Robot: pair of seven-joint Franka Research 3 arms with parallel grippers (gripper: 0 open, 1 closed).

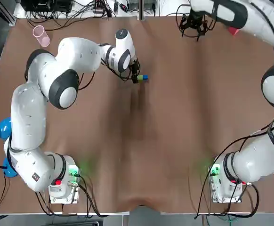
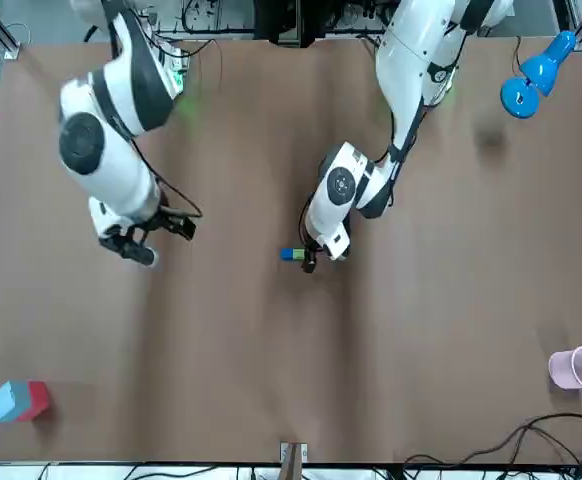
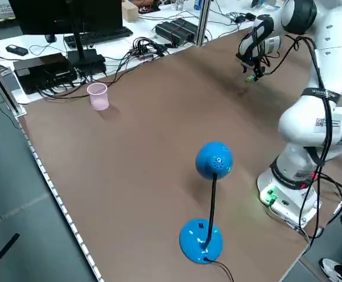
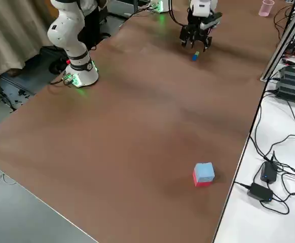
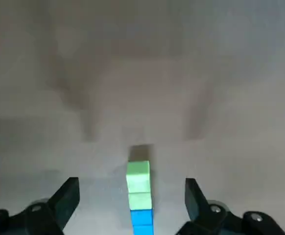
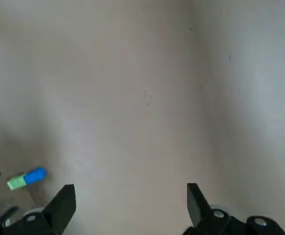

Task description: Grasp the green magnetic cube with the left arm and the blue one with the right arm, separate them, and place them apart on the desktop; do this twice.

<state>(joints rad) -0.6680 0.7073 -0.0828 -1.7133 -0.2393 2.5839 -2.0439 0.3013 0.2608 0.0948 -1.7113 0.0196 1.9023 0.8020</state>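
The left gripper [image 5: 131, 185] is held wide open, low over the tabletop [image 1: 141, 141]. Its fingers [image 5: 68, 195] are set on either side of the green magnetic cube [image 5: 138, 175] and are not closed on it. The blue magnetic cube [image 5: 142, 219] is joined to the green one, and the pair lies toward the far middle of the tabletop. The right gripper [image 6: 129, 188] is also spread open and empty, well apart at the far right. A pink cup [image 1: 41, 36] is seen at the far left.
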